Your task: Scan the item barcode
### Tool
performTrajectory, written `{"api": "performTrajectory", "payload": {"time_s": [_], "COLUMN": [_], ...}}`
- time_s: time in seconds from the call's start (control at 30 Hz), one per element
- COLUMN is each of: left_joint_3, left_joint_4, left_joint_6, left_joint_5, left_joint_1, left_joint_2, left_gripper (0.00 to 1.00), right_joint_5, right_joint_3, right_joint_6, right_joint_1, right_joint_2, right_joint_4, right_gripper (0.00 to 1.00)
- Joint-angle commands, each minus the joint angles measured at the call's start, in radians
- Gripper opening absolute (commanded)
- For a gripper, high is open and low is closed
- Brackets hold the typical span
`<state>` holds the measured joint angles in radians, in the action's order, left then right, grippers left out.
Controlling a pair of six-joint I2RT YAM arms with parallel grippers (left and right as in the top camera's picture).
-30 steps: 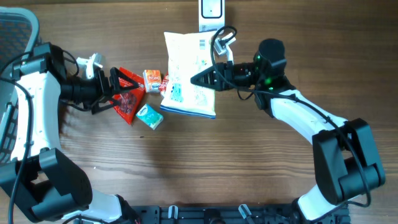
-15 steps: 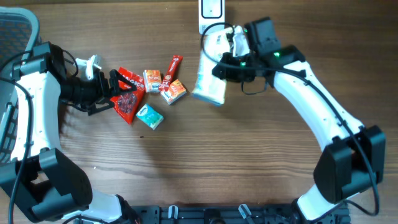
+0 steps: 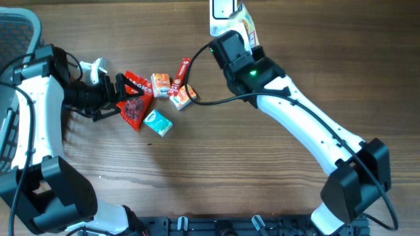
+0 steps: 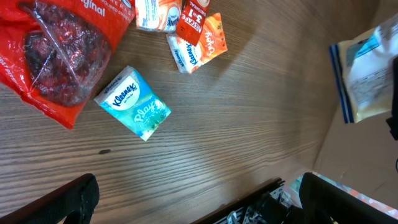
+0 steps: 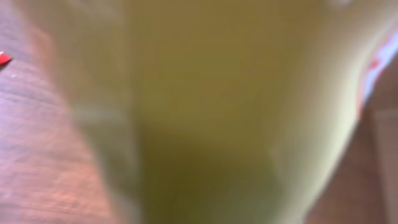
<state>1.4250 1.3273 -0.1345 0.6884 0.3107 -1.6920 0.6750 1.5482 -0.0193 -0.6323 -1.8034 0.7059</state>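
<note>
Two robot arms work over a wooden surface [image 3: 249,170] scattered with small packets. The right arm stretches to the far edge, where its right hand [image 3: 237,38] is clamped on a white bag [image 3: 247,25], lifted off the wood and held just beside the white scanner [image 3: 223,9] at the top centre. From above, only a strip of the bag shows past the black wrist, its edge marked with yellow and red. The right wrist camera sees mostly a pale yellow-green blur of packaging [image 5: 236,112], with wood at both sides, so no barcode can be made out, and the fingers themselves are hidden in both views. The left wrist camera catches the same bag [image 4: 370,68] at its right border, with a blue strip along one side. Over on the left, the left hand [image 3: 125,94] hangs with its dark fingers [image 4: 74,199] spread wide apart, gripping nothing, just above a red bag of dried fruit [image 4: 56,56]. Near it lie a teal Kleenex pack [image 4: 132,102], an orange Kleenex pack [image 4: 199,46], a red Nescafe stick [image 3: 183,70] and another small orange-and-white pack [image 3: 160,84], all flat on the wood in a loose cluster, well apart from the scanner.
</note>
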Motion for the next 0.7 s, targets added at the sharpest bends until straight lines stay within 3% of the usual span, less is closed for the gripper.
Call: {"api": "performTrajectory", "payload": {"time_s": [0.0, 0.17, 0.23, 0.33, 0.53, 0.67], "left_joint_3": [0.004, 0.004, 0.004, 0.004, 0.004, 0.004], "left_joint_4": [-0.003, -0.003, -0.003, -0.003, -0.003, -0.003], "left_joint_6": [-0.016, -0.016, -0.016, -0.016, -0.016, -0.016], "left_joint_5": [-0.003, -0.003, -0.003, -0.003, -0.003, -0.003], "left_joint_1": [0.000, 0.000, 0.000, 0.000, 0.000, 0.000], "left_joint_2": [0.009, 0.009, 0.009, 0.009, 0.009, 0.009], "left_gripper": [1.00, 1.00, 1.00, 1.00, 1.00, 1.00], "right_joint_5": [0.122, 0.233, 0.325, 0.372, 0.249, 0.150], "right_joint_3": [0.014, 0.014, 0.014, 0.014, 0.014, 0.014], "right_joint_6": [0.156, 0.370, 0.547, 0.975, 1.473, 1.535], "right_joint_1": [-0.019, -0.019, -0.019, -0.018, 0.039, 0.102], "right_joint_2": [-0.046, -0.122, -0.163, -0.261, -0.470, -0.545], "right_joint_4": [-0.078, -0.306, -0.465, -0.856, -1.461, -1.488], "right_gripper": [0.05, 0.04, 0.04, 0.04, 0.04, 0.05]}}
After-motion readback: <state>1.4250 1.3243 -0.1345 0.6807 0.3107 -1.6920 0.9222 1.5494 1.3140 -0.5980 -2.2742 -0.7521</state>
